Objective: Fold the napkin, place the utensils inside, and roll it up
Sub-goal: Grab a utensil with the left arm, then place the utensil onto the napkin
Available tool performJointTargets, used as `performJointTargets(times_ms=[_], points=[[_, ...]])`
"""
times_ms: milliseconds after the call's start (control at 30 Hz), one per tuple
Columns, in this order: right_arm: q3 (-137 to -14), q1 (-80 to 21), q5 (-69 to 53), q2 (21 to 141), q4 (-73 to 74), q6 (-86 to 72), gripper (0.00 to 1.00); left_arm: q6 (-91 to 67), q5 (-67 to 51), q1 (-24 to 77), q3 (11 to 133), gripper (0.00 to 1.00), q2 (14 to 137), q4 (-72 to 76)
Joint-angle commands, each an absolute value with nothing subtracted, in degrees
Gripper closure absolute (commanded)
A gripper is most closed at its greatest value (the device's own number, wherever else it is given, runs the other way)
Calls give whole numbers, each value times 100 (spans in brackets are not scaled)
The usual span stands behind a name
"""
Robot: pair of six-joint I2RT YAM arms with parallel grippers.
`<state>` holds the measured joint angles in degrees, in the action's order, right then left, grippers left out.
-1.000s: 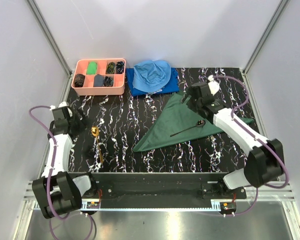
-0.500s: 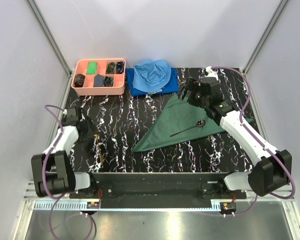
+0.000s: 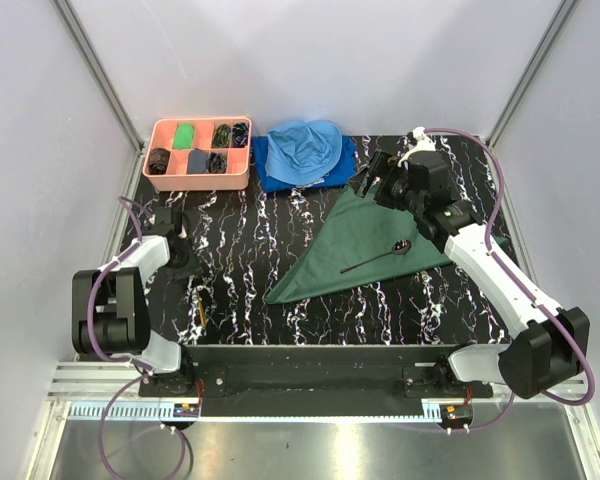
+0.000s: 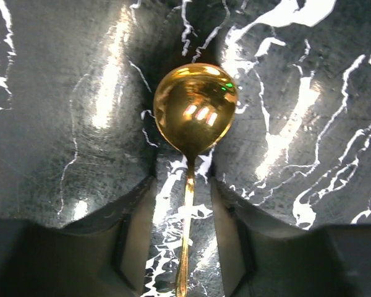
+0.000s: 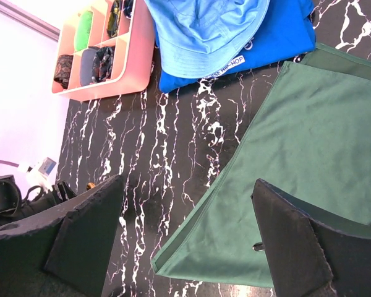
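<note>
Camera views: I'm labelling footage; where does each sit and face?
Top external: above and behind the bases, looking down on the table; both arms show.
Left wrist: on the left gripper, looking down at the gold spoon; its fingers straddle the handle.
Right wrist: on the right gripper, its fingers framing the napkin and pink tray, both shared with the top view.

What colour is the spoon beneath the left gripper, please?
The spoon is shiny gold, clearest in the left wrist view.

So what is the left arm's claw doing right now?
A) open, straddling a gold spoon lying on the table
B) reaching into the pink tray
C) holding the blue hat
A: in the left wrist view the left gripper is open, one finger each side of the gold spoon on the table.
</note>
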<state>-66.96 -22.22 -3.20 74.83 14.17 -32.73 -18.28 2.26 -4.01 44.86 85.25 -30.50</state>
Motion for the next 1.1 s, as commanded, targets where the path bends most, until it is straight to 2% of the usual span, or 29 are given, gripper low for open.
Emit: performJointTargets(times_ms=[0, 33, 67, 200, 267, 300, 500, 767, 933, 1067], points=[[-6952, -2171, -475, 7251, 1134, -3269, 7, -1793, 176, -255, 4588, 61, 8806, -3067], [-6943, -2162, -466, 7234, 1125, -3270, 7, -1793, 158, -220, 4597, 63, 8902, -3067], [-6943, -2162, -457, 7216, 1134, -3270, 7, -1793, 132, -168, 4614, 71, 8956, -3076], [-6882, -2162, -361, 7128, 1125, -3278, 6, -1705, -182, -123, 4667, 84, 9175, -3076], [-6838, -2153, -325, 7128, 1143, -3252, 6, -1670, -307, -70, 4676, 99, 9167, -3059], [-6820, -2145, -334, 7119, 1143, -3269, 6, -1644, -342, -62, 4676, 100, 9158, -3050], [-6654, -2127, -334, 7110, 1195, -3287, 6, -1380, -606, 298, 4729, 100, 8808, -2997], [-6478, -2109, -246, 7084, 1327, -3340, 5, -493, -642, 1590, 5071, 100, 8060, -2944], [-6451, -2109, -124, 7058, 1476, -3331, 5, 104, -729, 2328, 5641, 100, 8068, -2971], [-6486, -2074, 280, 6891, 1704, -3112, 5, 623, -861, 3101, 6431, 100, 8637, -2944]])
